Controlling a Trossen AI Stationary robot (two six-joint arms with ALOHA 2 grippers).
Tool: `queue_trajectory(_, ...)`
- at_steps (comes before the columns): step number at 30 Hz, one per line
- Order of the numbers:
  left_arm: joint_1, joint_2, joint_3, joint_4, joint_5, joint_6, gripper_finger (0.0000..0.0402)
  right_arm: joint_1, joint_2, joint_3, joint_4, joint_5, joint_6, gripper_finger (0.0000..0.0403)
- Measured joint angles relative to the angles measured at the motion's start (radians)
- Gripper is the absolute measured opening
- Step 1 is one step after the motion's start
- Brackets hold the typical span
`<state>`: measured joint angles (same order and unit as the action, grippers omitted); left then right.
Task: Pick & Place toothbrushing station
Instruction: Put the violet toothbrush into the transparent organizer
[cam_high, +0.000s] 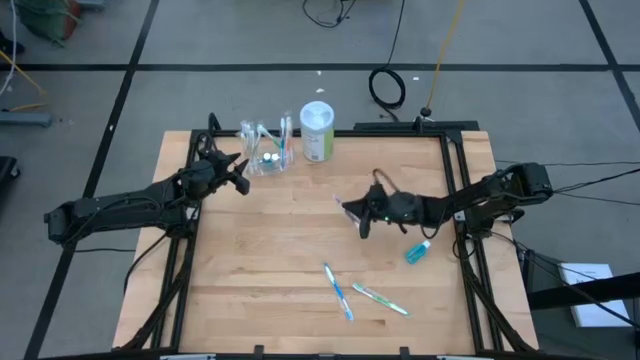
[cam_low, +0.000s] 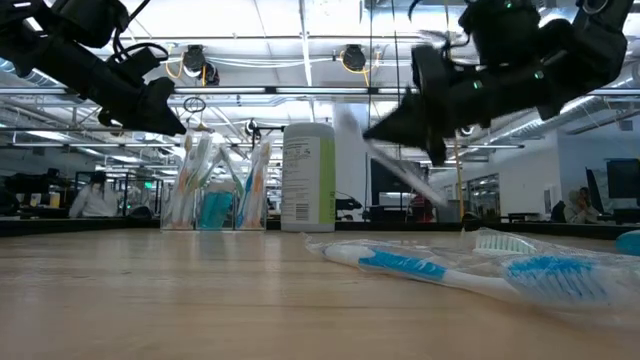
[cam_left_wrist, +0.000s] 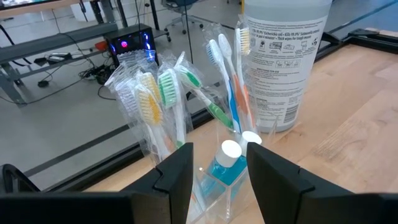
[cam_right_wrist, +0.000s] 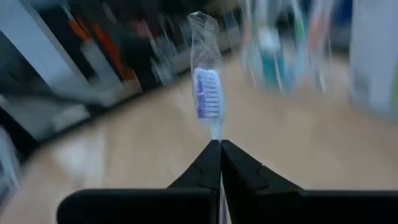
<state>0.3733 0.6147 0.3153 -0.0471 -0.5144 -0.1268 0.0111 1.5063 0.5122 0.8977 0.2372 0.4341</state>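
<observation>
Toothbrush (cam_right_wrist: 207, 93) in closed right jaws

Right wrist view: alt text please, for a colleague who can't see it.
The right gripper has its fingers shut on a wrapped toothbrush, bristle head pointing away from the camera. Beyond it lie the wooden table and blurred shapes.

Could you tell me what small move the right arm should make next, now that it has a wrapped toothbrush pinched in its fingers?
Probably carry it toward the clear cup at the table's far side. The right gripper is shut on a wrapped toothbrush and held above mid-table, while the cup already holds other brushes. The left gripper hovers open at the cup, so approach from the bottle side, I think.
</observation>
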Motion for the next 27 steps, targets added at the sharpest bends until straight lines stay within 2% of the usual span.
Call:
queue_trajectory(4,0.0,0.0,0.0,0.0,0.0,0.0,0.0152,-0.014,0.0,0.01,0.217,0.008,-0.094,0.0001)
queue_trajectory(9,0.0,0.0,0.0,0.005,0.0,0.0,0.0152,-0.019,0.061,0.134,0.286,0.13,-0.24,0.0)
queue_trajectory(17,0.0,0.0,0.0,0.044,0.008,0.024,0.0152,-0.056,0.373,0.544,0.308,0.126,-0.533,0.0)
queue_trajectory(22,0.0,0.0,0.0,0.051,0.065,0.062,0.0152,-0.128,0.568,0.823,0.304,0.126,-0.587,0.0)
queue_trajectory(27,-0.002,0.0,0.0,0.052,0.073,0.067,0.0152,-0.22,0.699,1.019,0.276,0.126,-0.601,0.0)
